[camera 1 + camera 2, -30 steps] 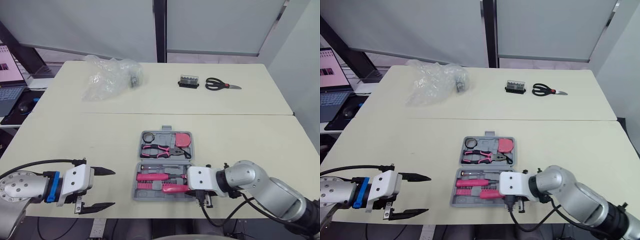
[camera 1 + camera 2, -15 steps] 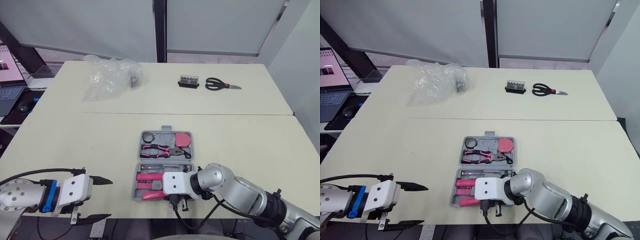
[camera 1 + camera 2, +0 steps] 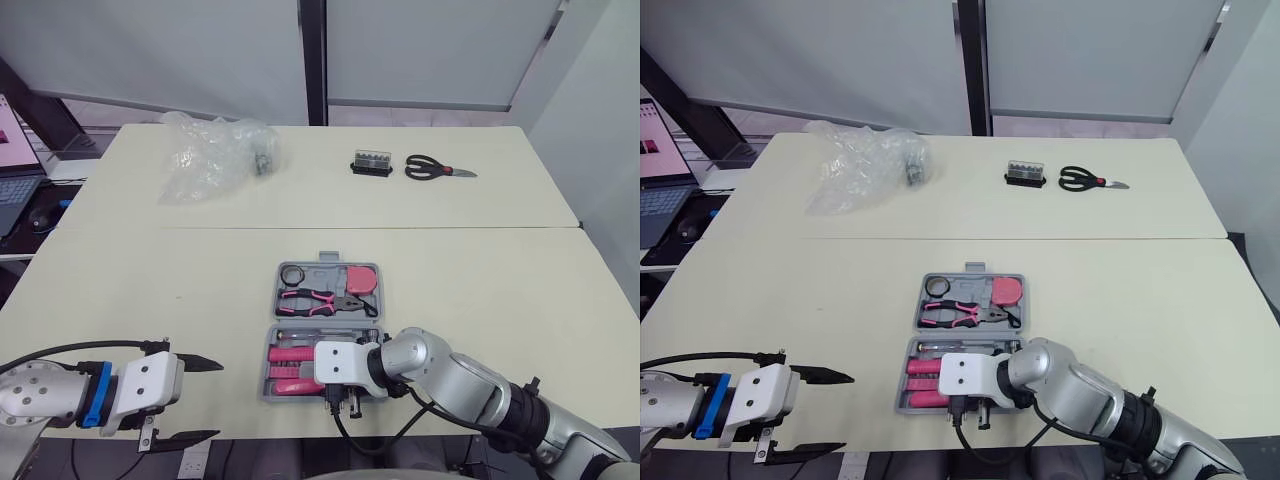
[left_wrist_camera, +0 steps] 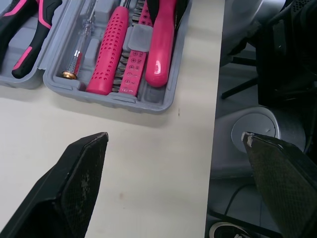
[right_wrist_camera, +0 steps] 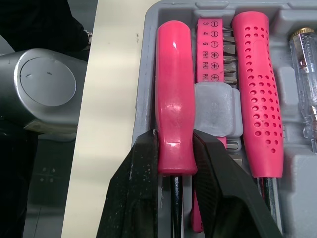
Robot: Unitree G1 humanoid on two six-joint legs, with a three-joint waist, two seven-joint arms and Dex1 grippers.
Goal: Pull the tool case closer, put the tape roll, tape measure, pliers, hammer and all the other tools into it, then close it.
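Observation:
The grey tool case (image 3: 330, 318) lies open near the table's front edge. Its far half holds the tape roll (image 3: 294, 274), the pink tape measure (image 3: 361, 280) and the pliers (image 3: 320, 297). My right gripper (image 5: 174, 144) is shut on the hammer's pink handle (image 5: 174, 109), which lies in the near half along the case's front wall. Beside it sit a pink bit strip (image 5: 214, 49), a pink dotted screwdriver handle (image 5: 257, 89) and a clear tester screwdriver (image 5: 307, 74). My left gripper (image 3: 215, 400) is open over the front edge, left of the case, holding nothing.
At the back of the table lie a crumpled plastic bag (image 3: 210, 155), a small black bit box (image 3: 371, 163) and black scissors (image 3: 435, 169). A laptop (image 3: 10, 150) stands off the table's left side. The table edge runs just in front of the case.
My right gripper has slid left along the near half of the case, carrying the hammer handle with it. My left gripper has sunk slightly toward the front edge.

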